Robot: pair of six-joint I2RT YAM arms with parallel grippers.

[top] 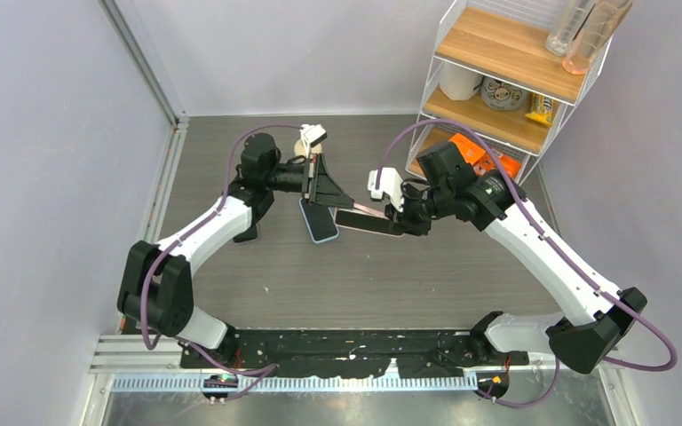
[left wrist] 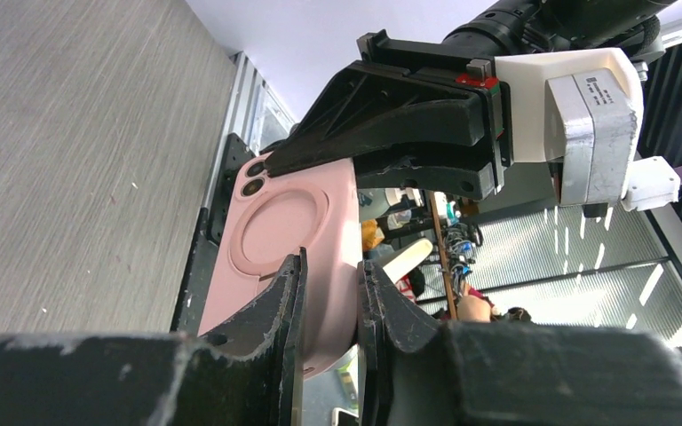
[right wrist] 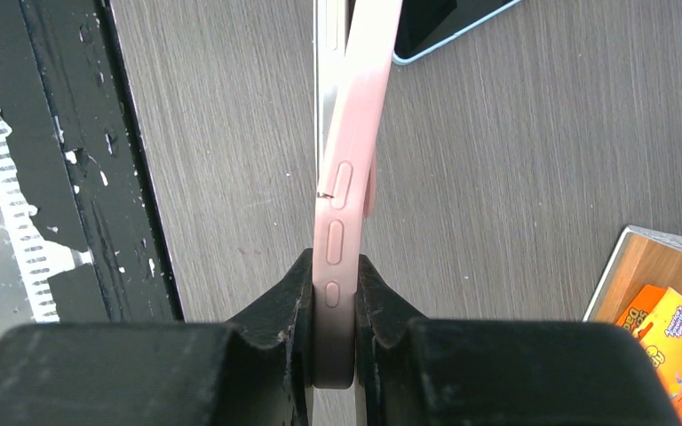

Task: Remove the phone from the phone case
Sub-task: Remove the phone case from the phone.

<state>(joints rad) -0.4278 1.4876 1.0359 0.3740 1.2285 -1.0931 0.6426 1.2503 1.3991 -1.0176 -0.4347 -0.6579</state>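
Mid-peel above the table [top: 364, 284]. Clamped in the right gripper [right wrist: 333, 266] by its button edge: the pink phone case [right wrist: 355, 124]. Parted slightly, gripping the case: the left gripper [left wrist: 331, 275]. Partly lifted, not free: the phone [right wrist: 327, 98]. Next, likely: pinch that silver edge, pull clear.

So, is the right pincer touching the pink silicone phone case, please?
Touching: right wrist view shows the right pincer clamped on the pink silicone phone case.

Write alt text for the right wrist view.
The right hand pinches a pink phone case edge-on, its silver phone partly parted from it at the top. Behind, another phone lies on the grey table.
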